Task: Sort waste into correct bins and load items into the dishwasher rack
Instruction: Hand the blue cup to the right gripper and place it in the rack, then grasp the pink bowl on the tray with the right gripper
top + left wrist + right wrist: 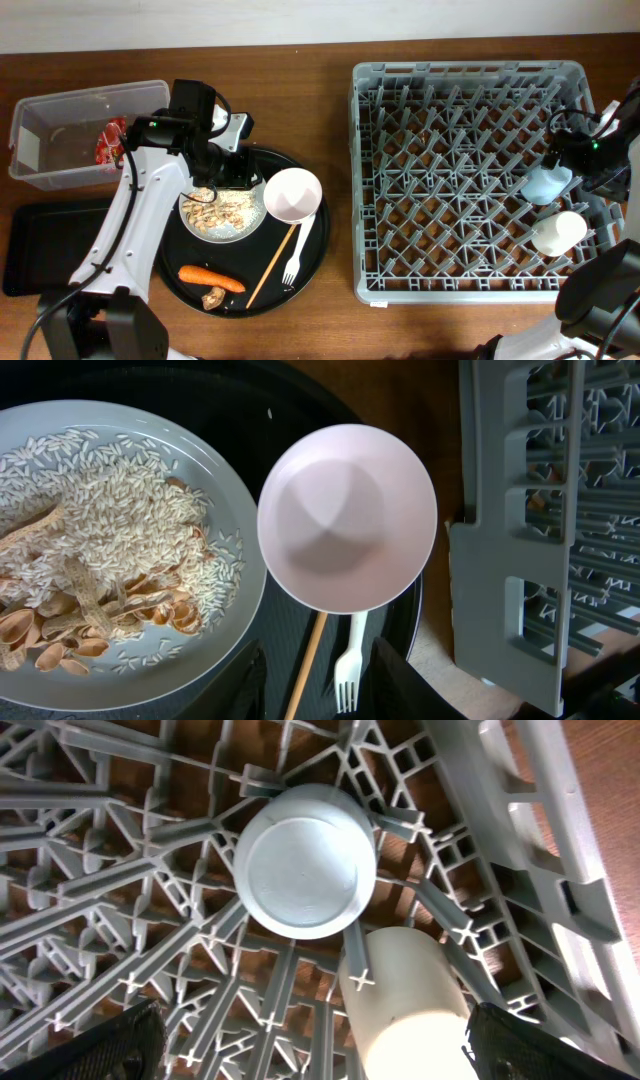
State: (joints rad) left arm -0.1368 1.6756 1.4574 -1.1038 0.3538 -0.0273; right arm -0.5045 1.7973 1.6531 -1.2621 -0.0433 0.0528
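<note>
Left gripper (320,695) partly open, empty, above the round black tray (250,390); pink bowl (347,518) just ahead of its fingertips, white round plate (228,490) with rice (110,500) beside; right gripper (320,1050) wide open, empty, over the dishwasher rack (540,850); small blue cup (305,860) ahead, cream cup (410,1000) nearer, below the gap.

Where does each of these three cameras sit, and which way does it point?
Overhead: above the table, facing straight down on dishwasher rack and round black tray; both arms show.
Left wrist: on the left arm, facing down at the pink bowl; left pincer tips at bottom edge.
Right wrist: on the right arm, facing down at the small blue cup; right pincer tips in bottom corners.
Overhead and left wrist share the bowl.
</note>
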